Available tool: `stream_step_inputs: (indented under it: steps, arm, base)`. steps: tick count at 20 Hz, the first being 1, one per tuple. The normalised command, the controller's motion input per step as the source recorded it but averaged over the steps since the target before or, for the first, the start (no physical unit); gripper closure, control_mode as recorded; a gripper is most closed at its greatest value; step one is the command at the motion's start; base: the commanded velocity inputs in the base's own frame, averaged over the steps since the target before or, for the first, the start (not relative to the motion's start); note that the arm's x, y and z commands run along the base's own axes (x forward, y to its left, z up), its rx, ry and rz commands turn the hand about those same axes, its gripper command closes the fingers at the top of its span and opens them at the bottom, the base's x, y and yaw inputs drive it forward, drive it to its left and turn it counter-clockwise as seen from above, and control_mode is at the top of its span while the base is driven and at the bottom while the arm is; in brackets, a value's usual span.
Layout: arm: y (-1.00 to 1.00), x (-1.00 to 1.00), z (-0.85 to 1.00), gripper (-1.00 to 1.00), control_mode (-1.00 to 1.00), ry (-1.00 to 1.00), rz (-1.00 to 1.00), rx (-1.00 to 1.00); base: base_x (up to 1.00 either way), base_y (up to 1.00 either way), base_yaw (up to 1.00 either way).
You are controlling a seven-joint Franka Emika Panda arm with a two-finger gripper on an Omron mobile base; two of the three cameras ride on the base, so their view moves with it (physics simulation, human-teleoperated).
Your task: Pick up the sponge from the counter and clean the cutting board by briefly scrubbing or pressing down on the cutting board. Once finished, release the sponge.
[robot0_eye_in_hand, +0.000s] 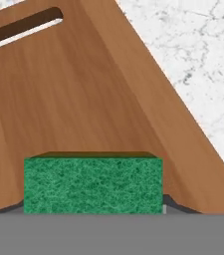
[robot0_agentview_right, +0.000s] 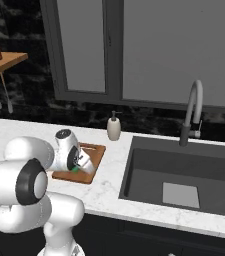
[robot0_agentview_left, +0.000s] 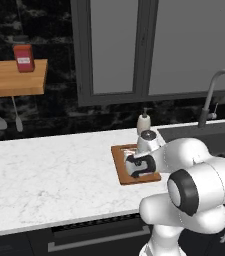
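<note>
The claw [robot0_agentview_right: 79,164] grips the sponge [robot0_eye_in_hand: 92,184] and presses it on the cutting board [robot0_eye_in_hand: 83,99]. This looks like the scrubbing step. Next, it should let go.

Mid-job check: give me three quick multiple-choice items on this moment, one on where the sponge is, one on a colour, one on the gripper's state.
1. Where is the sponge?
A. In the sink basin
B. On the wooden wall shelf
C. Over the cutting board, at the gripper

2. What colour is the box on the wall shelf?
A. Red
B. Blue
C. Yellow

3. What is the gripper doing?
A. Open, raised high above the counter
B. Shut on the sponge, low over the board
C. Shut on the soap bottle

Key: 1 C, the sponge sits just ahead of the hand camera with the cutting board behind it, and a green patch shows at the gripper on the board. 2 A, the box on the shelf is red. 3 B, the sponge sits right at the fingertips, so it looks held; the soap bottle stands apart on the counter.
</note>
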Motion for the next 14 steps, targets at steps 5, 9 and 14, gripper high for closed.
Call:
stream_step_inputs:
  steps: [5, 9, 14]
  arm:
    - [0.0, 0.06, -0.27, 1.0, -1.0, -0.33, -0.28, 0.0]
    - [0.0, 0.5, -0.24, 1.0, -1.0, -0.03, -0.19, 0.0]
    - [-0.29, 0.39, -0.3, 1.0, -1.0, 0.03, 0.0, 0.0]
  base:
    - [0.0, 0.0, 0.0]
    - [0.0, 0.0, 0.0]
    - [0.0, 0.0, 0.0]
